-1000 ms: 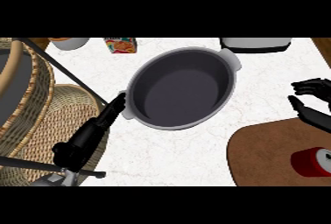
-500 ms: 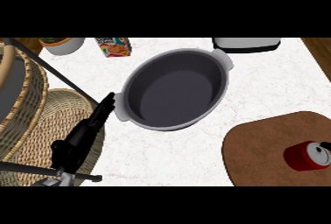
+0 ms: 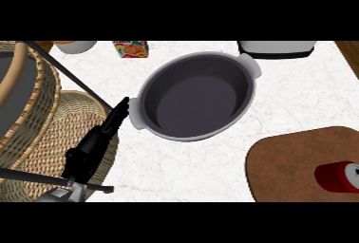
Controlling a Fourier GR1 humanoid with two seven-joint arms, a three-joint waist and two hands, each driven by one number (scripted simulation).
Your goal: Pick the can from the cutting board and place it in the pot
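Note:
The red can rests on the brown cutting board at the lower right, partly cut off by the view's right edge. The dark grey oval pot stands on the white counter at centre, with nothing inside it and a pale handle at each end. My left hand shows at the lower left, seen edge-on. Its fingers are straight and point up toward the pot's left handle, holding nothing. My right hand does not appear.
Woven wicker baskets with thin dark bars fill the left side. Along the back stand a small printed box, a white bowl and a white appliance. Bare marbled counter lies between pot and board.
My right hand, at the right edge one second ago, has gone out of view. The can now sits closer to the right edge. The left hand has barely shifted.

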